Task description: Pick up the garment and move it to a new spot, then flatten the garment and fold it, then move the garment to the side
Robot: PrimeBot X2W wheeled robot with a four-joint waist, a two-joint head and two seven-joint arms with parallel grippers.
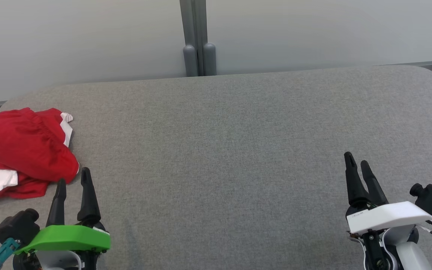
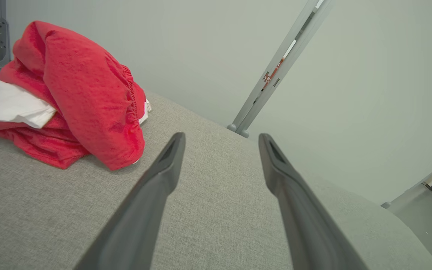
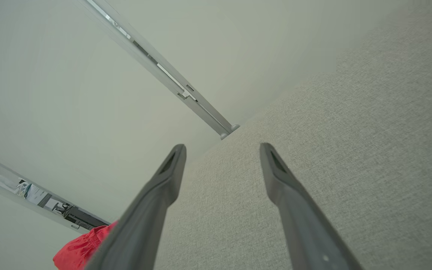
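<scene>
Grey woven surface [image 1: 238, 150], broad, bearing one red-and-white garment [image 1: 24, 150] bunched at its left end. Nearest it, left gripper [image 1: 73, 178], just beside the heap; right gripper [image 1: 355, 158] well apart; both spread wide, holding nothing. Step judged: pick-up not yet begun; next, left gripper must reach in and close on a fold

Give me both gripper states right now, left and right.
Left gripper: open, holding nothing, next to the red garment.
Right gripper: open, holding nothing, over the grey fabric surface.
</scene>
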